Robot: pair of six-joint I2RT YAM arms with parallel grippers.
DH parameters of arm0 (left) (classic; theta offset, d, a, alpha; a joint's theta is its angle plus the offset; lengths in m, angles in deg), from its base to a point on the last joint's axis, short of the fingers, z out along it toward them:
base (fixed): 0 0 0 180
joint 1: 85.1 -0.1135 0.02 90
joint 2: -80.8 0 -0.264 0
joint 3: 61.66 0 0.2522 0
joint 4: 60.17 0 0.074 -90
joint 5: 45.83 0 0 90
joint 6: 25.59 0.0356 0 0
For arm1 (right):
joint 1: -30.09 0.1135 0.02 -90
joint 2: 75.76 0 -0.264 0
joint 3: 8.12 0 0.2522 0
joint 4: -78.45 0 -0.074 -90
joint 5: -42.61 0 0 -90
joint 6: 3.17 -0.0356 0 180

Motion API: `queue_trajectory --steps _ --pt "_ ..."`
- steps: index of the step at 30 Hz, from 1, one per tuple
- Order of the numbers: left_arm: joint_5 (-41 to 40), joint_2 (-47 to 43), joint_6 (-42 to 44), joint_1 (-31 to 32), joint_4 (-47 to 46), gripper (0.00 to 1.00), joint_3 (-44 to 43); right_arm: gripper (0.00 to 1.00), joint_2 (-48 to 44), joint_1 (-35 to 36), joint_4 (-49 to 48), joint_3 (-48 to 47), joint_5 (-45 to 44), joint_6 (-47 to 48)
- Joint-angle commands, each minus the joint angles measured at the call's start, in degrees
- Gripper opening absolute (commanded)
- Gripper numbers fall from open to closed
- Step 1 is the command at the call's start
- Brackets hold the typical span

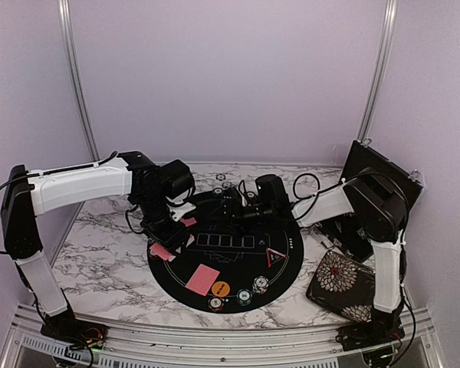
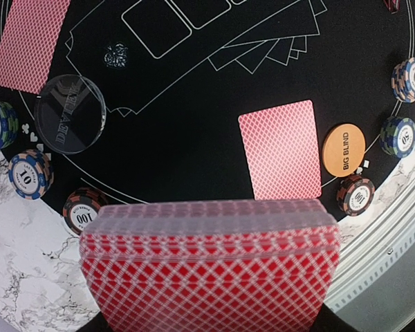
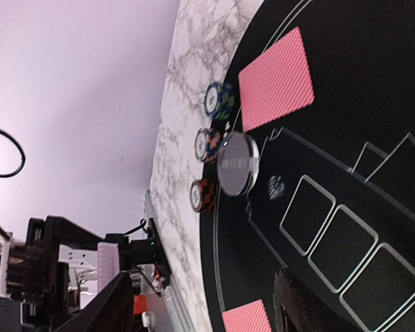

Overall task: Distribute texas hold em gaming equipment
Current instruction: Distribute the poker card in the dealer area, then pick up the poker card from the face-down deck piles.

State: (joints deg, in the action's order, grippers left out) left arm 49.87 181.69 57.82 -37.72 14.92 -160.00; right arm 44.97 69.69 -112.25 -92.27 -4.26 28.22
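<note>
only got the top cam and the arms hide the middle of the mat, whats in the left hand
Observer: a deck of red-backed cards, backs up, filling the bottom of the left wrist view.
Operator: and the right hand, got a card in it
Observer: no, the right hand is open and empty; one card lies on the mat under it.
</note>
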Motion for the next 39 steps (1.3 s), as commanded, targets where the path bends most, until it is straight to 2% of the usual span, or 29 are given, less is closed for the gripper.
queue_trajectory --steps 1,5,14,39 --pt "1.2 0.8 0.5 1.3 -0.1 0.45 -2.1 0.68 -3.8 0.9 -12.5 5.1 7.2 -6.7" --pt "1.4 1.3 0.5 2.4 0.0 0.45 -2.7 0.68 -4.7 2.5 -17.7 8.0 9.2 -10.4" --pt "1.6 2.1 0.5 3.8 0.6 0.45 -4.1 0.68 -4.6 4.7 -22.1 8.9 10.1 -14.3" --pt "1.0 1.8 0.6 4.1 1.1 0.45 -4.9 0.65 -0.2 9.2 -28.9 6.2 11.6 -19.9"
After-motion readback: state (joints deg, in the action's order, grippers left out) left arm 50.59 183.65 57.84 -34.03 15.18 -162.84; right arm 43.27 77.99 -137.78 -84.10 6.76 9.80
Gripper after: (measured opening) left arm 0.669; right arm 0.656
